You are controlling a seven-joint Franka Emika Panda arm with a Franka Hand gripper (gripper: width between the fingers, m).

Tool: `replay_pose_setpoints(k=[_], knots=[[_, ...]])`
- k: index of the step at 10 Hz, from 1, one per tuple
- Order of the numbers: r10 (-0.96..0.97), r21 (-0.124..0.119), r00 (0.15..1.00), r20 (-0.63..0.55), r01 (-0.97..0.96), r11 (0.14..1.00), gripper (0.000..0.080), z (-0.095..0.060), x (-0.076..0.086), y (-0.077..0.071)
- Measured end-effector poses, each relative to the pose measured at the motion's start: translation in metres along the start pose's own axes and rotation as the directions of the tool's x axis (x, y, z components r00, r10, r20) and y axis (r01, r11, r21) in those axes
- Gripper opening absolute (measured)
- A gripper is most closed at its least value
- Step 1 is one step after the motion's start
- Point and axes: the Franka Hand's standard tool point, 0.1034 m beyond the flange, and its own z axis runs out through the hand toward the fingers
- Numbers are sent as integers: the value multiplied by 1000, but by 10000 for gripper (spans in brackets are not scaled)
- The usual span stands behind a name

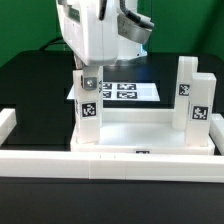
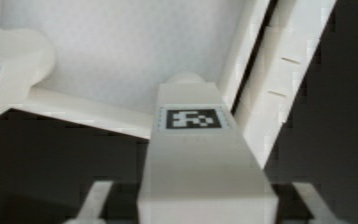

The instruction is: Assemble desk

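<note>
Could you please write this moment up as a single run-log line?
stage: leg fitting | gripper: shut on left leg, upright at desk top corner | right leg: upright, free | marker board: behind

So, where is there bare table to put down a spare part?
Bare table lies at the exterior view's left, behind the rail, and also in front of the rail. It is crowded around the leg under the end effector.
</note>
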Motion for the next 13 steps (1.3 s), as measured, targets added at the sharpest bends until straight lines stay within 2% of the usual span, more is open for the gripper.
replay_pose_setpoints(k=[1,2,3,4,5,6,10,12,13], knots=[[75,1,997,1,-75,997,291,0,0,0],[61,0,998,1,-61,998,291,0,0,0],[26,-5,1000,3,-26,1000,448,1,-1,1],[-19,-10,1000,7,19,1000,448,1,-1,2],[-116,-10,993,7,116,993,573,1,-2,1],[-189,-9,982,8,189,982,634,1,-3,1],[-442,-7,897,8,442,897,649,1,-2,1],[-625,-21,781,3,625,781,649,1,-2,1],[-678,-20,735,0,678,735,649,1,-1,0]])
